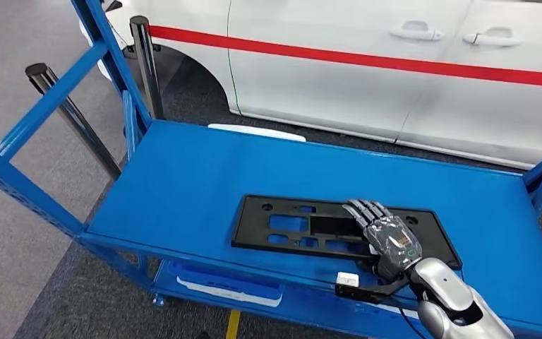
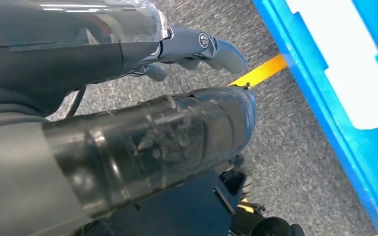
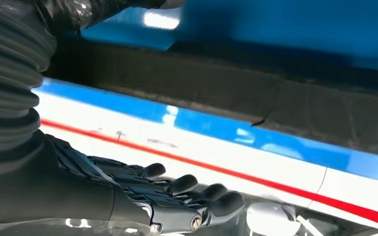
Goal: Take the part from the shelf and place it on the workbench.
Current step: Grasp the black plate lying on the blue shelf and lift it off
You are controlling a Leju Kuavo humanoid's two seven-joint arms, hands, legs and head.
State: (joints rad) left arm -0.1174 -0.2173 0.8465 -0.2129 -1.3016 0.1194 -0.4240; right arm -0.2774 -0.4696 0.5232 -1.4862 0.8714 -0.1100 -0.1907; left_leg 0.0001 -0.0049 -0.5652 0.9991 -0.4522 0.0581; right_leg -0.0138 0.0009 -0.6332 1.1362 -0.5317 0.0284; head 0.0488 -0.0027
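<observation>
Head view: a flat black plastic part [image 1: 324, 227] — a long rectangular plate with cut-out windows and small holes — lies on the top deck of the blue metal shelf [image 1: 183, 176], in the lower middle of the frame, near the deck's front edge. The right hand [image 1: 384, 233], dark-fingered under a clear wrapping, comes up from the lower right on its silver arm and is held above the right part of the plate, fingers stretched out toward the upper left and close together; it hovers over the part rather than closing around it, so far as this view shows. A small white block [image 1: 347, 279] sits on the right wrist's black bracket just below the hand. Behind the shelf, across the top of the frame, stands a white car with a red stripe [image 1: 395, 63]; two black posts [image 1: 145, 56] rise at the upper left over grey carpet.

Left wrist view: the left hand [image 2: 177, 88] fills the left and centre, its thick thumb in clear wrapping, the darker fingers stretched out above it with nothing between them. Grey carpet with a yellow floor line [image 2: 263, 71] lies beyond, and a blue shelf edge runs down the right side.

Right wrist view: the right hand's fingers [image 3: 187, 194] extend side by side at the lower centre, the black part's edge and blue deck above them, the car's red stripe across the middle.
</observation>
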